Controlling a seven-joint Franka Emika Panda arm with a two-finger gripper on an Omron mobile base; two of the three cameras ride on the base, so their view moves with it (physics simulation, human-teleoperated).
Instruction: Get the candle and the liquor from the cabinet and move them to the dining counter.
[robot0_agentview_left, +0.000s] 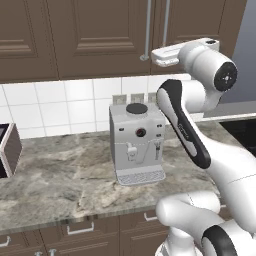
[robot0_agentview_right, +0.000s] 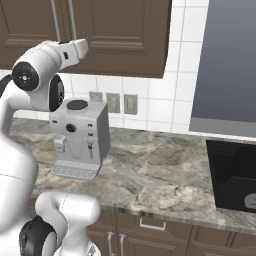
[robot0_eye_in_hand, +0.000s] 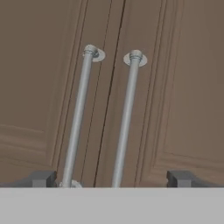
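Note:
The cabinet (robot0_agentview_left: 90, 35) is dark brown, and its two raised-panel doors are shut. Two long silver bar handles (robot0_eye_in_hand: 127, 118) run side by side along the seam where the doors meet. My gripper (robot0_eye_in_hand: 111, 179) is open and faces these handles from a short distance, with both handles between its spread fingertips (robot0_eye_in_hand: 43, 178) and nothing held. From the base, my white hand (robot0_agentview_left: 167, 54) hangs just below the lower ends of the handles (robot0_agentview_left: 148, 30), and the hand (robot0_agentview_right: 75, 49) shows again from the right. The candle and the liquor are hidden behind the shut doors. The dining counter is out of view.
A grey coffee machine (robot0_agentview_left: 136, 142) stands on the tile-backed marble worktop (robot0_agentview_left: 60, 180), right under my arm. A dark box (robot0_agentview_left: 7, 150) sits at the worktop's left end and a black appliance (robot0_agentview_right: 235, 175) at its right. Drawer fronts (robot0_agentview_left: 80, 230) run below.

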